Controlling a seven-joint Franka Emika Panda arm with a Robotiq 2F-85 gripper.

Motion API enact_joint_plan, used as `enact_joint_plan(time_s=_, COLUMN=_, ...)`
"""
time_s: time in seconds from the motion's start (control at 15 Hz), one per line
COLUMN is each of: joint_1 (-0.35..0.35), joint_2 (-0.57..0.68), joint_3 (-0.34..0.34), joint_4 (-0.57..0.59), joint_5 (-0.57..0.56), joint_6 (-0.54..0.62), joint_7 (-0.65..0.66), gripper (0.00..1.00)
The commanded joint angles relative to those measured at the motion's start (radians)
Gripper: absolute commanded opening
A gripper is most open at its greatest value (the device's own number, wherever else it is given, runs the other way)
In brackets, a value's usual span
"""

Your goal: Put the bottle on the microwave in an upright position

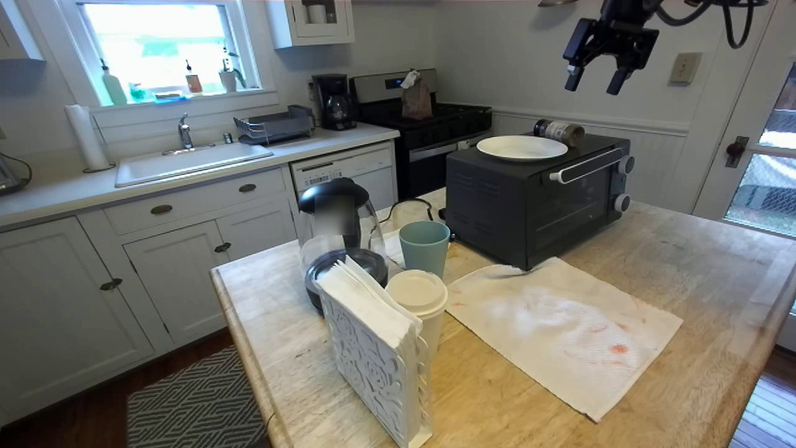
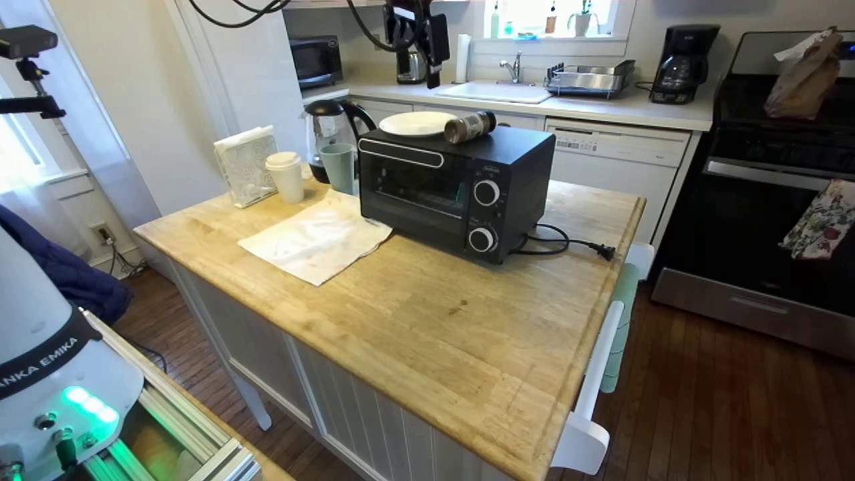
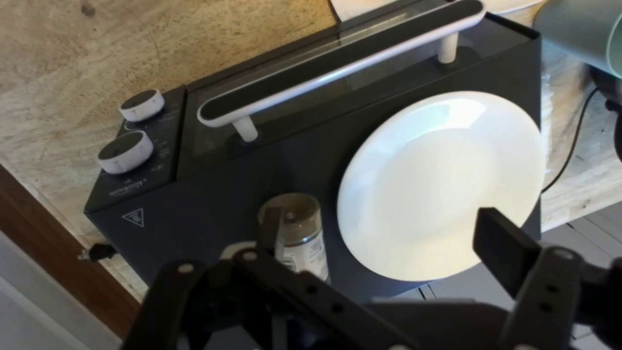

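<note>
Bottle (image 1: 559,132) horiz. on toaster oven (image 1: 525,193), below claw (image 1: 594,84).

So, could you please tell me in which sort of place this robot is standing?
This looks like a kitchen, probably in a home. In both exterior views there is a white sink, a dish rack beside it, and a stove.

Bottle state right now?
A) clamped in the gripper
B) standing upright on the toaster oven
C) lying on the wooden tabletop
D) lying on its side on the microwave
D: both exterior views show the bottle tipped over on top of the microwave, beside the plate.
</note>
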Motion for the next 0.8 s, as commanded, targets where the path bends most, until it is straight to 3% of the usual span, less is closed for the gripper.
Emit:
enact_joint_plan(time_s=0.0, joint_1=-0.041, joint_2=0.147, joint_3=-0.015, joint_4=0.197, joint_5=0.005, joint_6=-0.195, joint_7=-0.008, gripper=1.00)
enact_joint_plan(time_s=0.73, joint_1=-0.105, joint_2=0.426, joint_3=0.000, joint_4=0.612, joint_5=-0.004, joint_6=-0.434, joint_7=0.015, gripper=1.00)
